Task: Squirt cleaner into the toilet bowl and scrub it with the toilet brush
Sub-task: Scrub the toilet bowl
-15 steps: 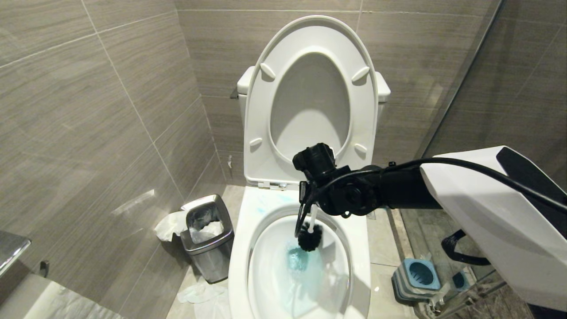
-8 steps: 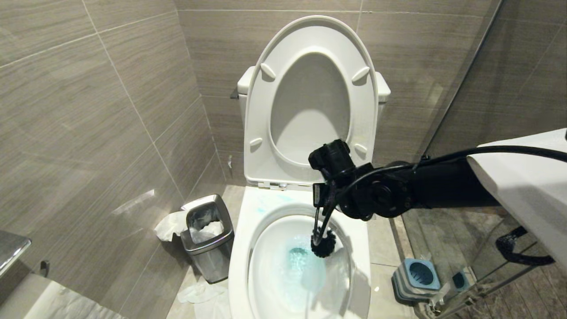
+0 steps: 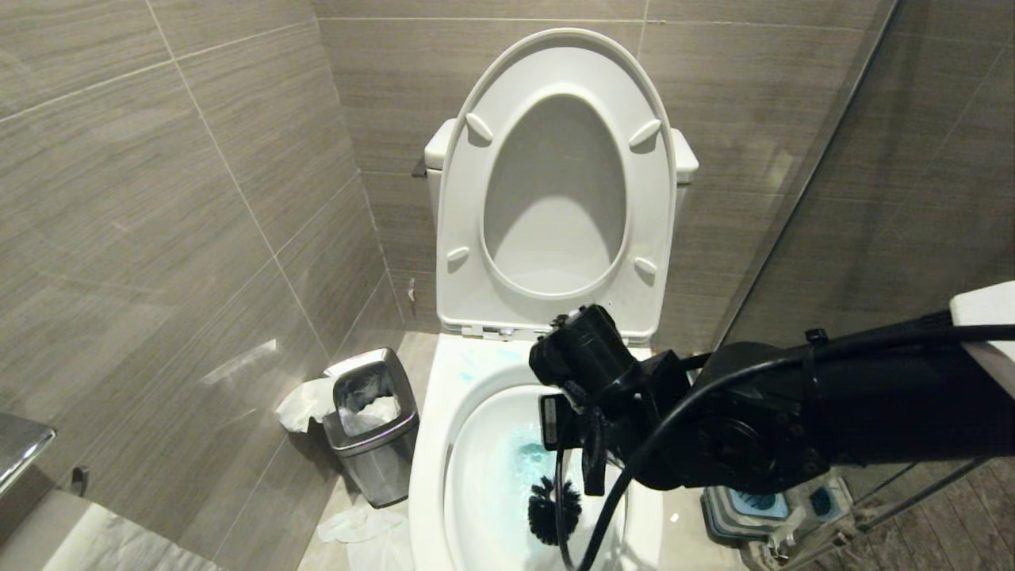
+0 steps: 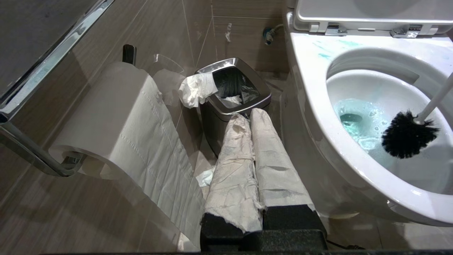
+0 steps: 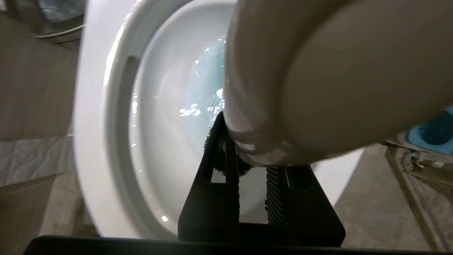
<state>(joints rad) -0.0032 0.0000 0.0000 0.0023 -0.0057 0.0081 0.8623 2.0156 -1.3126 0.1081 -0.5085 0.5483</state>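
Since a second ago the right arm has swung toward the near side of the bowl [image 3: 428, 476], dragging the brush [image 3: 549, 507] with it. The bristle head was up near the far wall of the basin and now sits low on the near right slope, just beside the water.

Going left to right: a toilet roll [image 4: 116, 117] hangs on the left wall, then the little steel bin [image 3: 373, 424] stuffed with paper. The left tool [image 4: 253, 166], wrapped in tissue, is parked up by the toilet roll, pointing toward the bin, with its fingers pressed together and nothing between them, so it's basically sitting this one out. Then the bowl itself, seat and lid up, with cleaner [image 4: 354, 120] pooled turquoise in the water and a few pale streaks on the back rim. The right tool [image 5: 253, 184] is clamped on the brush's white handle, pointing down into the basin from the right. Past that on the floor is the blue brush holder [image 3: 757, 507].

So the squirt part looks done and we're mid scrub, I'd say. The sweep has covered the back and right side; the left wall of the basin probably hasn't had its turn yet. Only worry is flicking blue water over the rim.
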